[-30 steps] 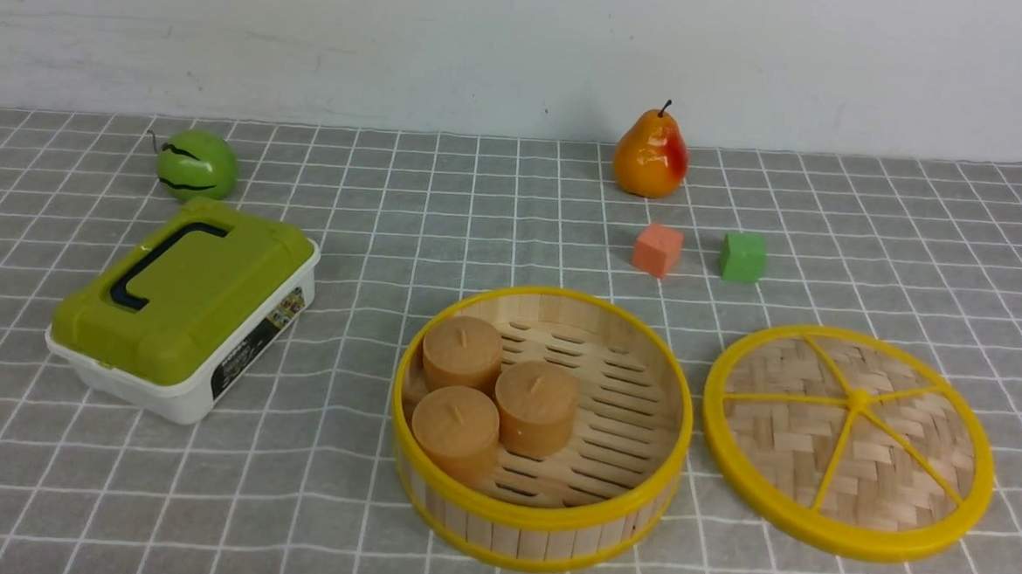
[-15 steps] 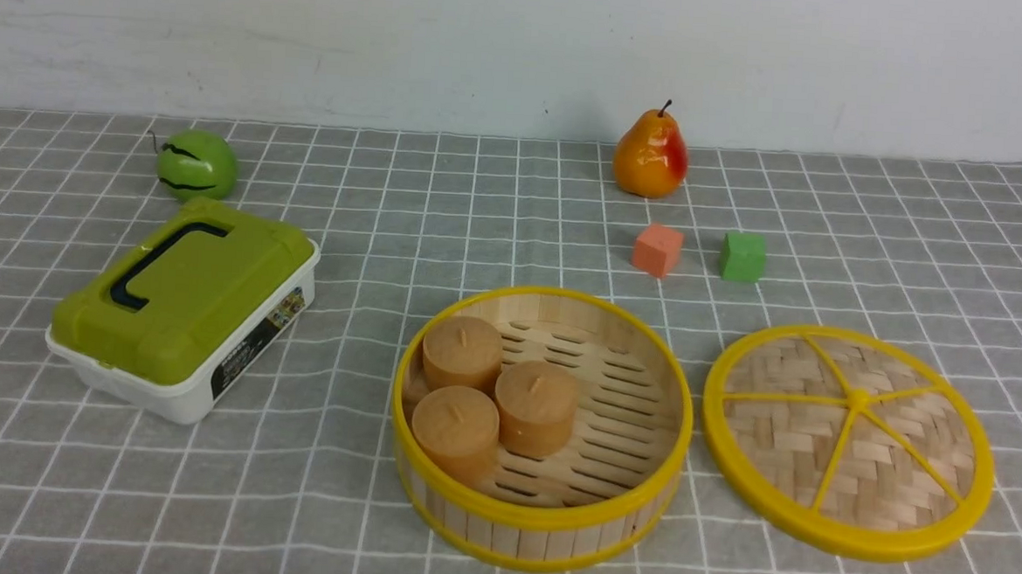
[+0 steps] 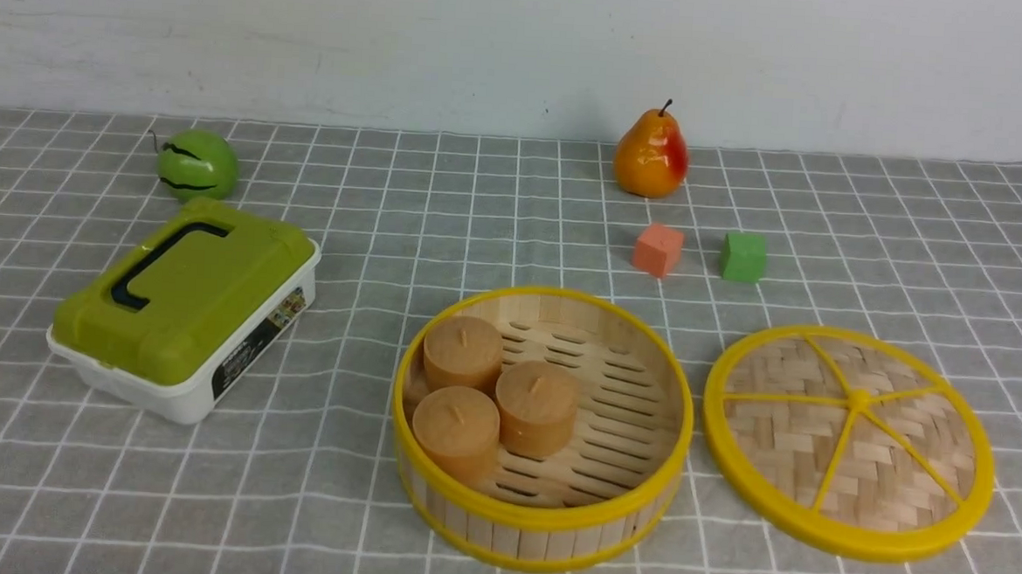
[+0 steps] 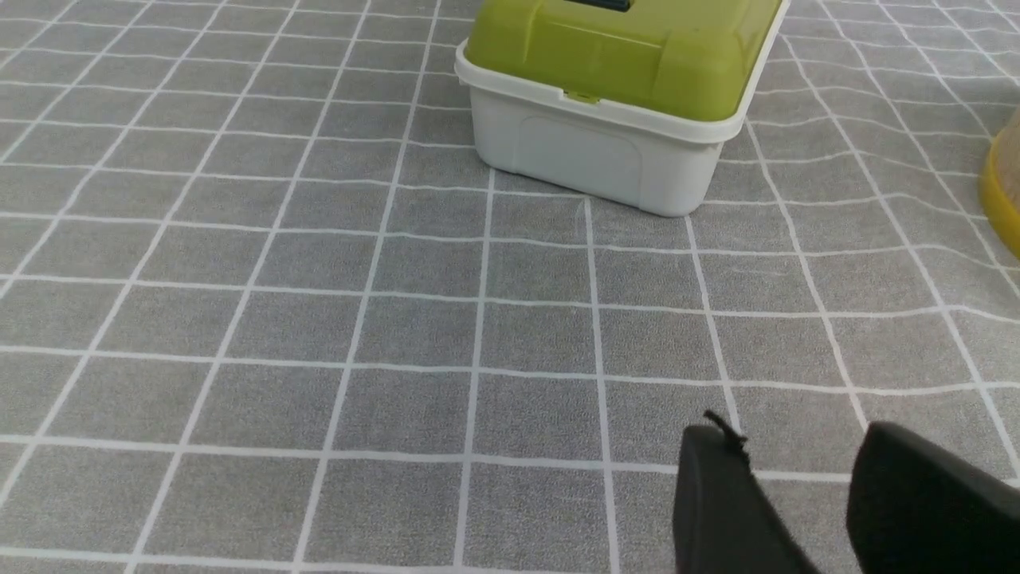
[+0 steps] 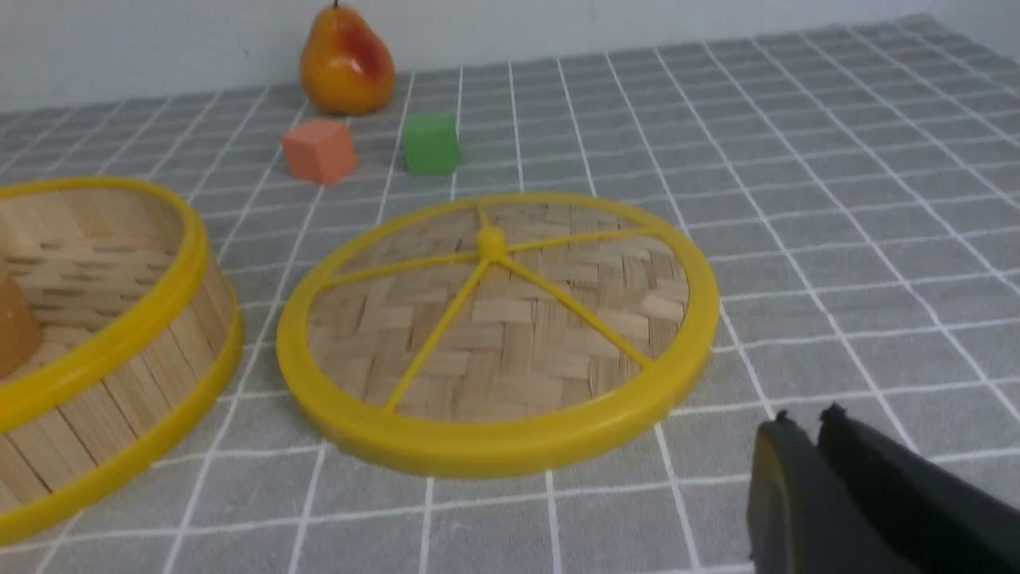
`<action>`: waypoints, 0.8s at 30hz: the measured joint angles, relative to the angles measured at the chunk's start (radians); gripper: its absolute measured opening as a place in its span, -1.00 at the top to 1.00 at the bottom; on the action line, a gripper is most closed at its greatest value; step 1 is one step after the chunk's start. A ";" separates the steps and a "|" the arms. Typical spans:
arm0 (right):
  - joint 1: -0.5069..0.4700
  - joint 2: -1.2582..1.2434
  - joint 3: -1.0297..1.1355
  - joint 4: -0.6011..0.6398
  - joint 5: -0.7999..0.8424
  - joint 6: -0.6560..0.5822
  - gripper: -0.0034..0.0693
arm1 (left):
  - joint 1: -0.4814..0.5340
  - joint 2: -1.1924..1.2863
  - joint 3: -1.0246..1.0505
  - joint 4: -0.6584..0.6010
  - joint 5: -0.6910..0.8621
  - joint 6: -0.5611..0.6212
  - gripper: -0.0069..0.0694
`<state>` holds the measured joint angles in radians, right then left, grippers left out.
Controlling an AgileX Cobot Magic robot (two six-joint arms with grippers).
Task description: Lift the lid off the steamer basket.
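Left gripper (image 4: 785, 426): cut off by the frame edge in the left wrist view; only the dark fingertips show.
Right gripper (image 5: 805, 418): cut off by the frame edge in the right wrist view; fingertips blurred.
Arms: outside the front view.
Steamer basket (image 3: 533, 542): cut off in both wrist views; slat floor partly hidden under the buns (image 3: 536, 408).
Green-topped box (image 4: 598, 143): top cut off in the left wrist view.
Box label (image 3: 259, 344): print too small to read.
Counter (image 3: 332, 523): near edge outside the front view.
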<state>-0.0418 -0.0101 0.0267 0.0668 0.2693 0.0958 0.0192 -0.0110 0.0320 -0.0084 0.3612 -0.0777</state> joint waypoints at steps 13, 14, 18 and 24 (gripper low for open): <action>0.000 0.000 -0.009 -0.018 0.120 0.001 0.80 | 0.000 0.000 0.000 0.000 0.000 0.000 0.19; 0.000 0.000 -0.009 -0.018 0.121 0.001 0.80 | 0.000 0.000 0.000 0.000 0.000 0.000 0.19; 0.000 0.000 -0.009 -0.018 0.121 0.001 0.78 | 0.000 0.000 0.000 0.000 0.000 0.000 0.19; 0.000 0.000 -0.009 -0.018 0.121 0.001 0.75 | 0.000 0.000 0.000 0.000 0.000 0.000 0.19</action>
<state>-0.0418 -0.0101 0.0177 0.0492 0.3902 0.0966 0.0192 -0.0110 0.0320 -0.0084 0.3612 -0.0777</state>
